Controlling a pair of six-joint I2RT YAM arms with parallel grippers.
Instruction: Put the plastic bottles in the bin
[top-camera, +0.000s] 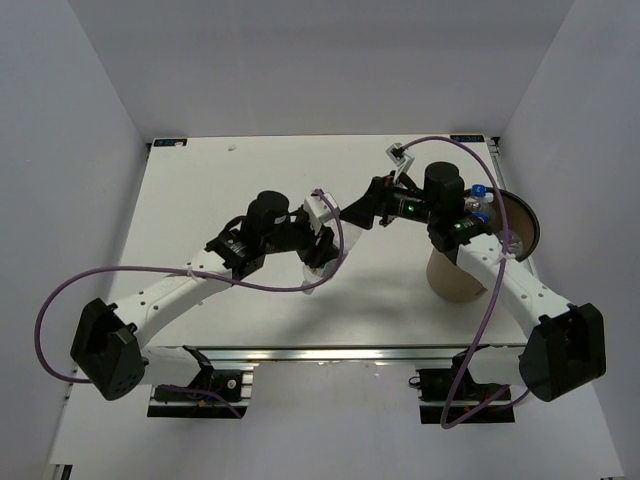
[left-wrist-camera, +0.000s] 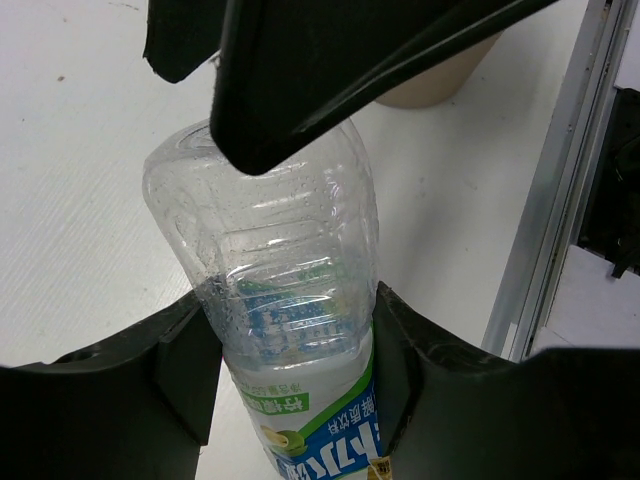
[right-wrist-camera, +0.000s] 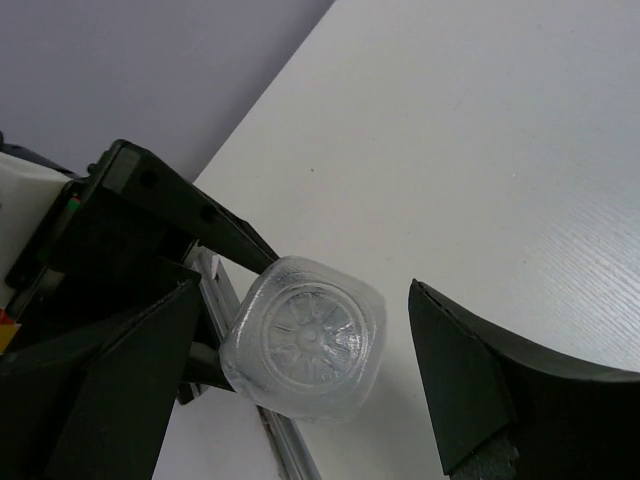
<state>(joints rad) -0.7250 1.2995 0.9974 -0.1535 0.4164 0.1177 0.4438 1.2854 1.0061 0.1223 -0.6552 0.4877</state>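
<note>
top view
- left gripper: clenched on a bottle near the middle of the table; most of the clear body is seen at 2 o'clock of the fingers.
- right gripper: spread wide, placed just beside the left gripper, at its 1 o'clock.
- bin: found at 3 o'clock on the table, partly covered by the right arm; its dark rim is turned toward the right edge.
- blue caps: seen at the bin's mouth, at 12 o'clock of the brown wall; how many bottles lie there cannot be told.

left wrist view
- bottle: grasped at mid-body, its sides pressed by the left fingers; the printed label is at 6 o'clock, the ribbed base end at 11 o'clock.
- right gripper: one black finger is laid across the base end at 12 o'clock; contact cannot be told.
- bin: a tan sliver is seen at 1 o'clock, behind that finger.

right wrist view
- bottle: its base is seen end-on between the right fingers, ungrasped; it is kept clearly apart from the finger at 3 o'clock and near the one at 9 o'clock.
- left gripper: seen behind the bottle, at 10 o'clock.
</note>
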